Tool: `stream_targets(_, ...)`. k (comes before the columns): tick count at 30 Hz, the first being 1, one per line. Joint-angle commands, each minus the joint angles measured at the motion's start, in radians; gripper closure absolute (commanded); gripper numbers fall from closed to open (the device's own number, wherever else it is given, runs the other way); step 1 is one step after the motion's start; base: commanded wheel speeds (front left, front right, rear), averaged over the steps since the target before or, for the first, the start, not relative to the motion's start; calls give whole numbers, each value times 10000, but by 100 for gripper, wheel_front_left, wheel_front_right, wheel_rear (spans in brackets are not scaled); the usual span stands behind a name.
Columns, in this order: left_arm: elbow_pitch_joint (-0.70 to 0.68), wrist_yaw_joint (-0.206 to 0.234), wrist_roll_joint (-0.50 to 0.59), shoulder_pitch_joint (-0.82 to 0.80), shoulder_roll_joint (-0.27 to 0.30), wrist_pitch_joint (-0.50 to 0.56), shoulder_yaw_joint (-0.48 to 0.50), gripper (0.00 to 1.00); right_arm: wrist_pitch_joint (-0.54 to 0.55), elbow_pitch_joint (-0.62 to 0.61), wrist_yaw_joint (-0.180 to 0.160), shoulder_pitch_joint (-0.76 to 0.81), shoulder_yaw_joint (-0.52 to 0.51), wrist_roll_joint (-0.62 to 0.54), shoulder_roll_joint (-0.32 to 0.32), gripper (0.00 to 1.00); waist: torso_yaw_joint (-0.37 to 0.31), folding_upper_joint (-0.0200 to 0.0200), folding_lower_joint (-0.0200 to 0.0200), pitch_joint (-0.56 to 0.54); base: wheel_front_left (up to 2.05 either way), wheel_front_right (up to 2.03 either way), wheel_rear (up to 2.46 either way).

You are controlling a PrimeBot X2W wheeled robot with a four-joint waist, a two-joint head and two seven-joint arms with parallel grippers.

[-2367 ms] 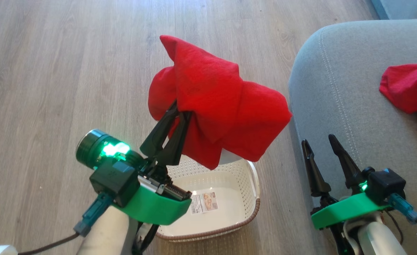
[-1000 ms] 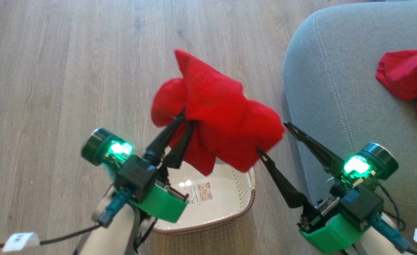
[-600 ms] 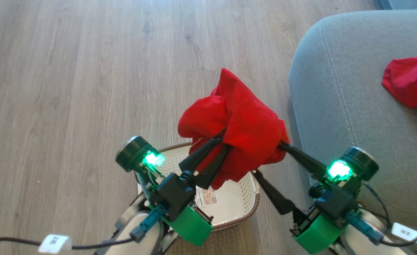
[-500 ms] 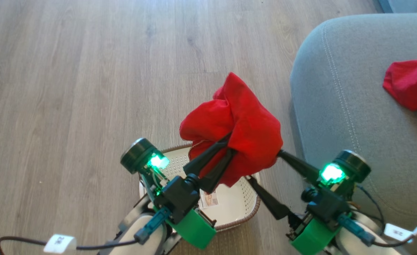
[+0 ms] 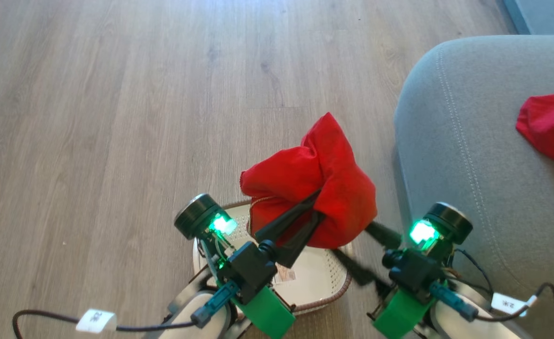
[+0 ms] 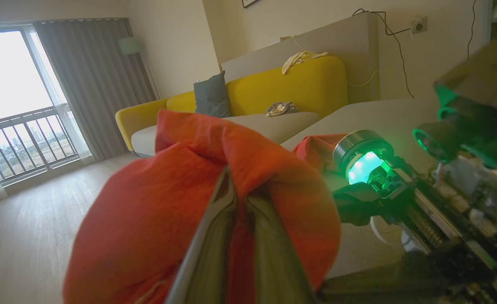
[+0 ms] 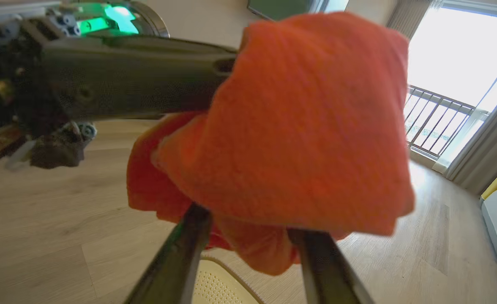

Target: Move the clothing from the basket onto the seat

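Right gripper (image 7: 248, 228) has swung in, fingers apart astride bright red soft fabric garment (image 5: 324, 188). Left gripper (image 5: 321, 205) clamped on it above cream perforated plastic basket (image 5: 338, 294). Handover toward grey upholstered seat (image 5: 470, 188) likely.

Open floor (image 5: 117, 117) left; seat (image 5: 470, 165) close right of garment (image 5: 333, 188).

R gripper (image 5: 350, 239) came in, straddling lifted garment (image 5: 333, 188).
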Motion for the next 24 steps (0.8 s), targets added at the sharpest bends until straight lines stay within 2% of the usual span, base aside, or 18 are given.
stream_targets(1, -253, -12, -44, -252, 14, -49, 306, 100, -65, -314, -2, -167, -82, 154, 175, 100, 53, 0, 0, 13, 0, 0, 0)
stream_targets(13, -21, -13, -70, -166, 47, -49, 459, 100, -65, -616, -2, 183, -1233, 489, 913, 100, 163, 0, 0, 76, 0, 0, 0)
stream_targets(14, -26, -13, -68, -171, 42, -49, 475, 77, -65, -645, -2, 213, -1306, 504, 972, 100, 163, 0, 0, 74, 0, 0, 0)
stream_targets(15, -30, -13, -61, -173, 37, -49, 493, 60, -65, -675, -2, 241, -1376, 506, 1029, 100, 161, 0, 0, 71, 0, 0, 0)
stream_targets(17, -32, -13, -38, -173, 23, -49, 527, 39, -65, -710, -2, 298, -1493, 477, 1129, 100, 154, 0, 0, 54, 0, 0, 0)
stream_targets(18, -43, -13, -24, -171, 11, -49, 548, 17, -65, -721, -2, 325, -1542, 465, 1178, 100, 148, 0, 0, 51, 0, 0, 0)
stream_targets(19, -58, -13, -11, -170, 0, -49, 564, 1, -65, -737, -2, 345, -1596, 453, 1228, 100, 144, 0, 0, 47, 0, 0, 0)
stream_targets(24, -80, -13, 11, -149, -26, -49, 590, 0, -65, -847, -2, 468, -1919, 398, 1474, 100, 144, 0, 0, 14, 0, 0, 0)
